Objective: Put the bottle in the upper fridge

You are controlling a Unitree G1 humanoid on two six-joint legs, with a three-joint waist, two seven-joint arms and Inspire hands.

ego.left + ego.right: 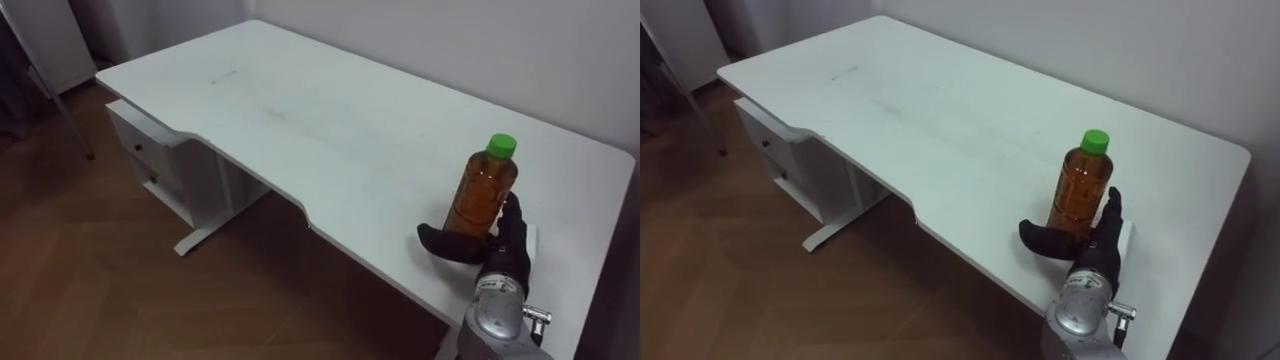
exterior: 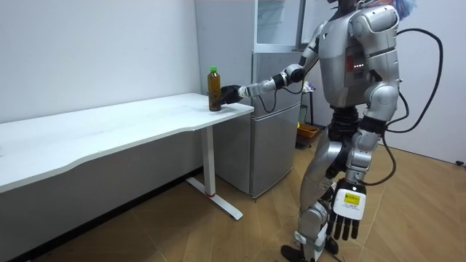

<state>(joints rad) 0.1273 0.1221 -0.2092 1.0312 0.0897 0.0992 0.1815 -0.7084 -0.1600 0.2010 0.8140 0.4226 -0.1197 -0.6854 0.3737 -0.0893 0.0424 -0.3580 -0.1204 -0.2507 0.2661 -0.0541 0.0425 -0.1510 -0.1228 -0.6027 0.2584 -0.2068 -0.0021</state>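
One bottle (image 1: 482,190): upright near the surface (image 1: 300,120) corner.
Right hand (image 1: 502,250): fingers (image 1: 513,215) apart, cupping its base.
Grasp: probably best closed low and firm, then lifted straight.
Left hand (image 2: 346,217): loose, idle.

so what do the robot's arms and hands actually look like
Both arms are silver-grey metal with darker joints. The right hand has black fingers on a rounded silver wrist with a small metal fitting at its side. The left hand is black too, with a white and yellow tag on its back.
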